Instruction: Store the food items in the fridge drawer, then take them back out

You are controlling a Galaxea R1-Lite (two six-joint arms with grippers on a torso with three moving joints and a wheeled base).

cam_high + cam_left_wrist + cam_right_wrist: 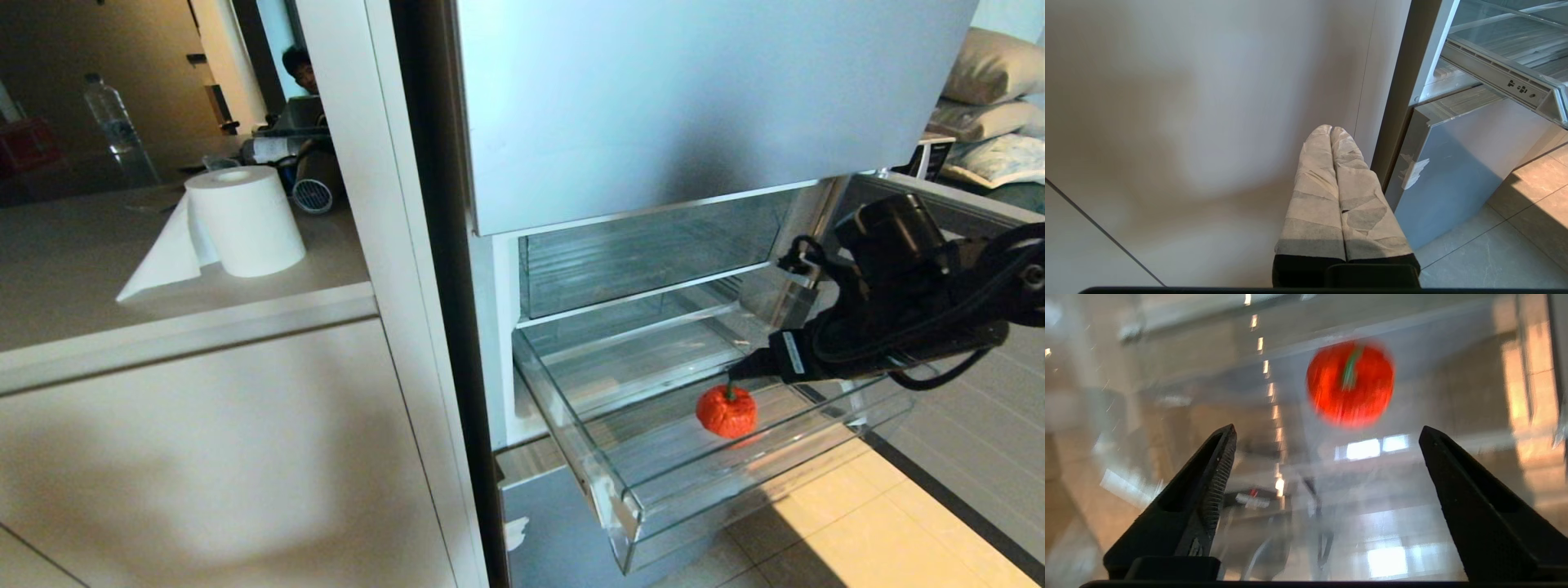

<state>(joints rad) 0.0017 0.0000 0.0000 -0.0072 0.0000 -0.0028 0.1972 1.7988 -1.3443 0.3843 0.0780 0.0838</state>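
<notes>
A small red-orange fruit with a short dark stem lies on the ribbed floor of the clear fridge drawer, which is pulled out of the open fridge. My right gripper reaches in from the right, just above and beside the fruit. In the right wrist view its black fingers stand wide apart, and the fruit lies beyond the tips of the right gripper, not between them. My left gripper, wrapped in pale tape, is shut on nothing, low beside the cabinet front and left of the fridge.
A taller clear bin sits behind and above the drawer. Left of the fridge, a counter carries a paper roll and a water bottle. A person sits far behind. Tiled floor lies below the drawer.
</notes>
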